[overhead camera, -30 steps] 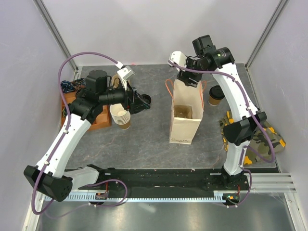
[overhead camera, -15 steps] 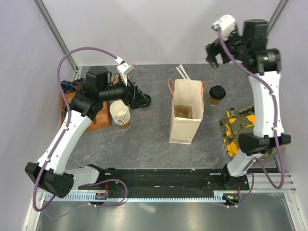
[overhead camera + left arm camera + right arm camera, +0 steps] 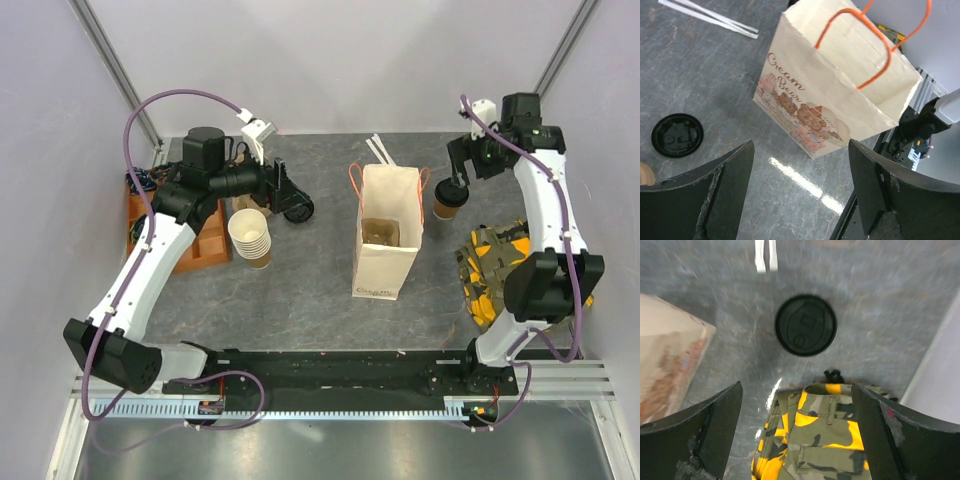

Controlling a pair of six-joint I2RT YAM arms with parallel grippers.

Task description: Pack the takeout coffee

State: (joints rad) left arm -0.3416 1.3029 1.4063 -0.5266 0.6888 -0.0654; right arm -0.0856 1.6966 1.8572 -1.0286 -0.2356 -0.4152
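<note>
**Left.** The left gripper [image 3: 800, 200] hangs over the grey table [image 3: 300, 290] with its jaws spread wide and nothing between them. It is near a stack of lidless paper cups [image 3: 250, 238] and a loose black lid [image 3: 677, 135].

**Centre.** The paper bag [image 3: 385, 240], printed with bears and fitted with orange handles, stands upright with its mouth open.

**Right.** The takeout coffee [image 3: 805, 325], a brown cup under a black lid, stands upright on the table just beside the bag's right wall. A camouflage cloth [image 3: 825, 440] lies on its near side. The right gripper [image 3: 462, 172] hovers above the cup, jaws fully apart and holding nothing. In the wrist view the lid lies beyond the fingers [image 3: 700, 435], not between them.

**Step in hand (a judgement).** The reach for the cup. A sound approach centres the lid between the fingers and descends until they face the paper wall below the lid's rim. The grip should close gently, so the cup is not crushed and the lid does not pop off. The lift should stay vertical and clear the orange handles before the cup is lowered into the bag.
</note>
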